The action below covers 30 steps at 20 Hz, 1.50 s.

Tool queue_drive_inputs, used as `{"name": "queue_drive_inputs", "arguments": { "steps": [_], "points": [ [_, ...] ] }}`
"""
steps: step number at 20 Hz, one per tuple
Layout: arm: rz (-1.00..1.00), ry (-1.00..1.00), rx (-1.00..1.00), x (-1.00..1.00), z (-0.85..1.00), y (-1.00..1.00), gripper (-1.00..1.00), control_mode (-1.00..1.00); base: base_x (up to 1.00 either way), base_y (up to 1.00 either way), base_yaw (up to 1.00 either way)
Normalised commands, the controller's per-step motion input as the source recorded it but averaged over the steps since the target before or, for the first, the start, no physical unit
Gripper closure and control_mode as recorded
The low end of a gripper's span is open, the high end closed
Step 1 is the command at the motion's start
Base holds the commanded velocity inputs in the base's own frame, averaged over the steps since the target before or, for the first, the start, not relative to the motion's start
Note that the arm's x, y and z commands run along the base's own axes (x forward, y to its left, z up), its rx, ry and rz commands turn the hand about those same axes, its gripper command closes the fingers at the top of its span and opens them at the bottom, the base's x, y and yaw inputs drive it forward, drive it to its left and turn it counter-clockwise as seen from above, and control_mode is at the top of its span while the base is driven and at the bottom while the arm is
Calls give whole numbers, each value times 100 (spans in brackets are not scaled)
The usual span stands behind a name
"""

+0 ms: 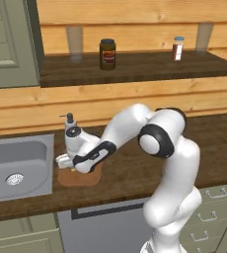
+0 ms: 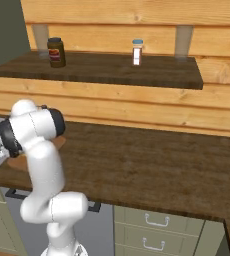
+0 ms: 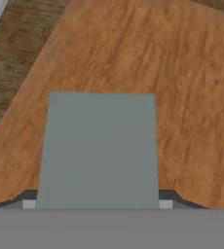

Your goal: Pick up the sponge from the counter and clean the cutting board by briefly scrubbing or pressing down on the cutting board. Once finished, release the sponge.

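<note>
The sponge shows its grey-blue top in the hand view and lies on the reddish-brown cutting board. My gripper is shut on the sponge, with a dark fingertip against each of its sides. From the left base view, the gripper is low over the cutting board, and a sliver of yellow sponge peeks out under the hand. The board rests on the dark counter just right of the sink. In the right base view my arm hides most of the cutting board.
A steel sink is set into the counter left of the board. A soap dispenser stands behind the hand. On the higher shelf are a dark jar and a small shaker. Drawers sit below the counter.
</note>
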Motion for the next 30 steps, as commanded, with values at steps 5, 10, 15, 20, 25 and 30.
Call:
{"name": "queue_drive_inputs", "arguments": {
  "steps": [5, 10, 15, 20, 25, 30],
  "points": [
    [-1, 0, 0, -100, -25, -81, 100, -100, 0, 0, 0],
    [-4, 0, 0, -67, -15, -59, 100, -100, 0, 0, 0],
    [-6, 0, 0, 31, -1, -14, 100, -100, 0, 0, 0],
    [-2, 0, 0, 73, 0, 0, 100, -100, 0, 0, 0],
    [-2, 0, 0, 79, 5, 0, 100, -100, 0, 0, 0],
    [0, -9, 0, 28, 4, 0, 100, -100, 0, 0, 0]
  ]
}}
